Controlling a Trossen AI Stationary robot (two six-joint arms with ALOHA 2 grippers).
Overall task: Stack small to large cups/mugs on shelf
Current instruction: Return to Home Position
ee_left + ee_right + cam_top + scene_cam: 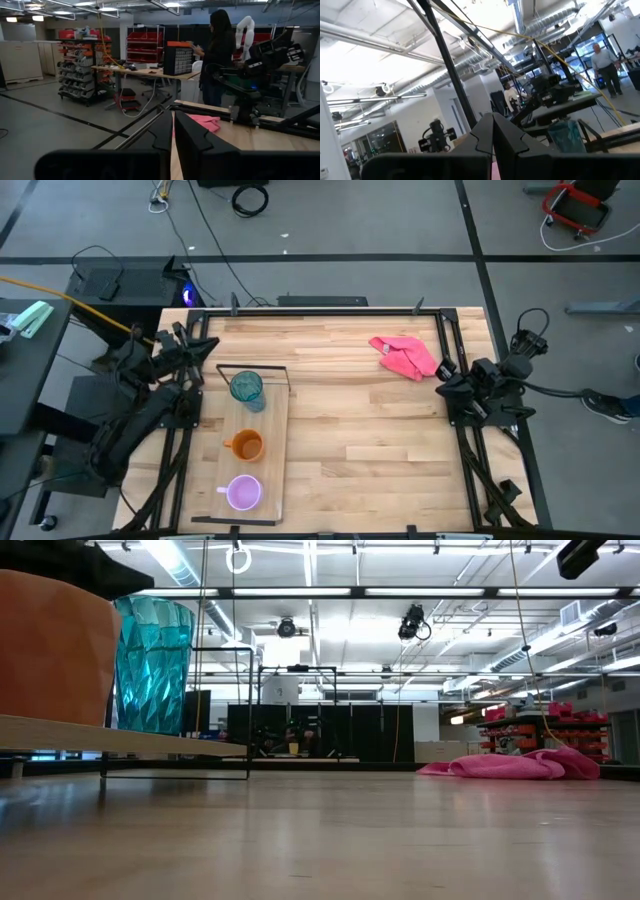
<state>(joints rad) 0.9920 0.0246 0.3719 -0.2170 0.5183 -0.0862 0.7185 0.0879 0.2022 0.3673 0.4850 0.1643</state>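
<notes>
The teal tumbler [247, 387], orange mug [245, 446] and lilac mug [243, 492] stand in a row on the shelf [272, 468], at the table's [380, 430] left side. The left gripper [172, 127] sits at the left edge and the right gripper [493, 127] at the right edge, both with jaws together

Ceiling strip lights [440, 591] flood the workshop evenly, laying a pale sheen on the wood table [330, 840] and only faint shadows beneath the shelf [120, 736].
</notes>
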